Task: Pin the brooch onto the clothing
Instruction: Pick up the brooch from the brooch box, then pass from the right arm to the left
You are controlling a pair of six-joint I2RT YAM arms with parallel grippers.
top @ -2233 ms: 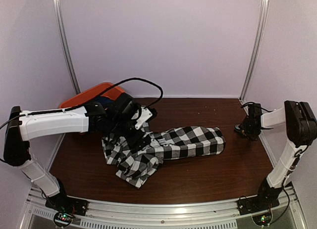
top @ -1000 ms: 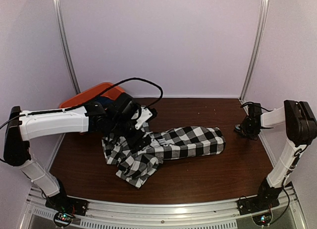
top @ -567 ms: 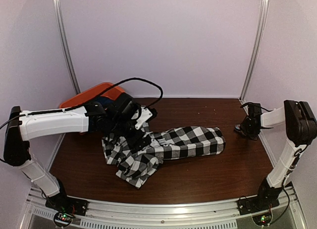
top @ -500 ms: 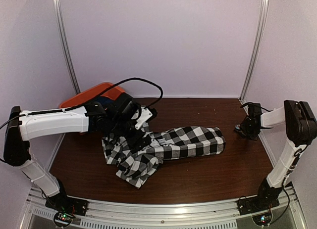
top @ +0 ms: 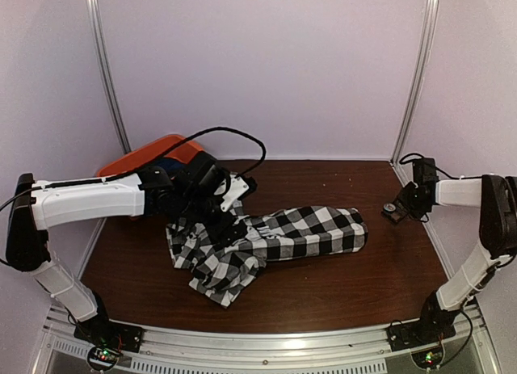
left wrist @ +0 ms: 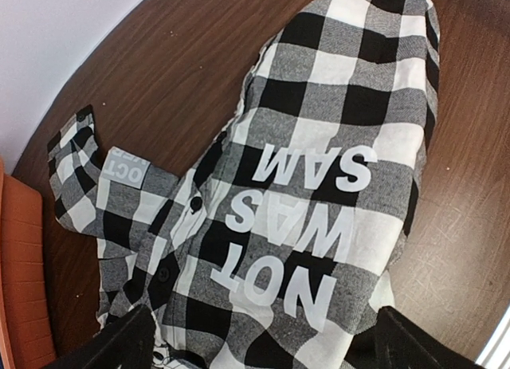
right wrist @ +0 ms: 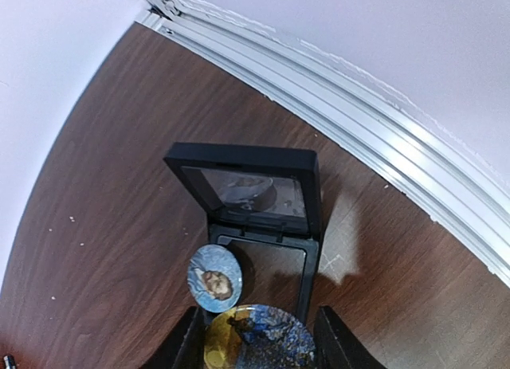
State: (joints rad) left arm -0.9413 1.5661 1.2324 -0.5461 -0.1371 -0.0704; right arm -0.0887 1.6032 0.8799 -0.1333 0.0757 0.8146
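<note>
Over on the right side, the right gripper sat low near the right edge of the table. Its two dark fingers were pressed against opposite edges of the brooch, a round disc in yellow and blue that filled the whole gap between them. That was a pinch, though the wrist view could not show whether the disc was off the wood. Just beyond it stood a small black display case, its clear-windowed lid tipped up and open. A smaller round badge with a portrait on it lay right at the case's front left corner. Behind the case, a silver rail ran along the foot of the pale wall. Across the table and well apart from all that, the checked shirt lay rumpled on the brown wood left of centre, one long checked stretch reaching out to the right. From the left wrist camera the big white block letters read clearly across it, with a couple of black buttons and a small grey label nearby. The left gripper hung over the shirt's left end with its jaws spread wide and nothing between them, only cloth below. Whether the tips touched the fabric could not be told. An orange tray sat at the back left corner, behind the left arm.
</note>
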